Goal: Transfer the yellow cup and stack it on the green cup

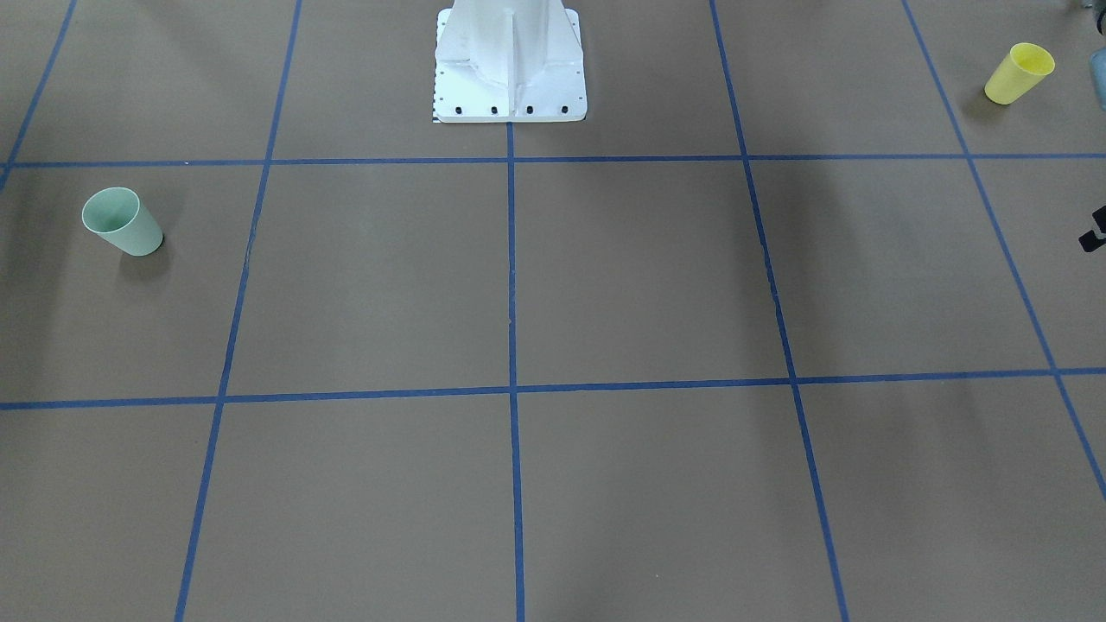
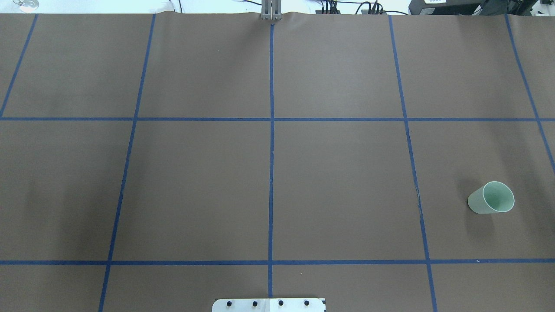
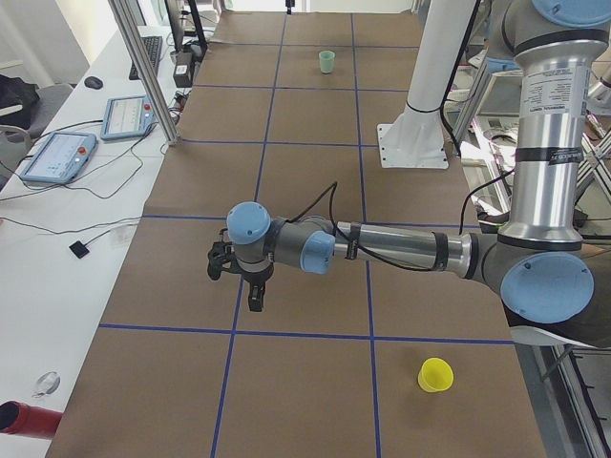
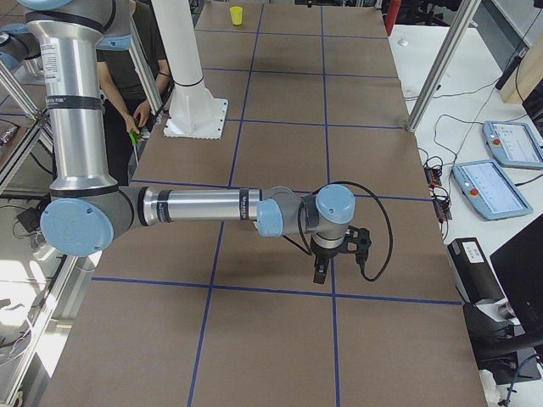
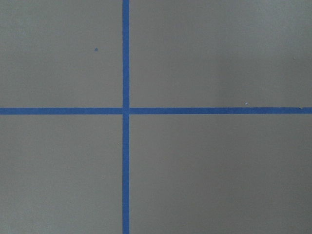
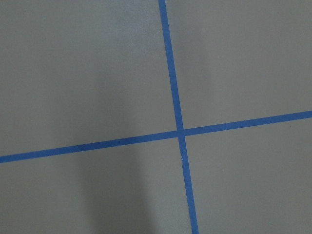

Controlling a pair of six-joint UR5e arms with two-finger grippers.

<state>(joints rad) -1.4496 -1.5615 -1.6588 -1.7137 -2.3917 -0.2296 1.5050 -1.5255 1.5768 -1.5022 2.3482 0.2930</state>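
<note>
The yellow cup (image 1: 1020, 73) stands upright on the brown table near the robot's left end; it also shows in the exterior left view (image 3: 435, 375) and far off in the exterior right view (image 4: 236, 15). The green cup (image 1: 123, 222) stands upright toward the robot's right end, also in the overhead view (image 2: 492, 198) and the exterior left view (image 3: 327, 62). My left gripper (image 3: 254, 298) hangs over the table, well away from the yellow cup. My right gripper (image 4: 321, 271) hangs over a tape line. Both grippers point down. I cannot tell whether either is open or shut. Both wrist views show only table and tape.
The white robot pedestal (image 1: 510, 69) stands at the table's middle on the robot's side. Blue tape lines (image 2: 271, 130) divide the brown cover into squares. Tablets (image 3: 57, 157) lie on the side bench. A person (image 4: 127, 76) stands behind the pedestal.
</note>
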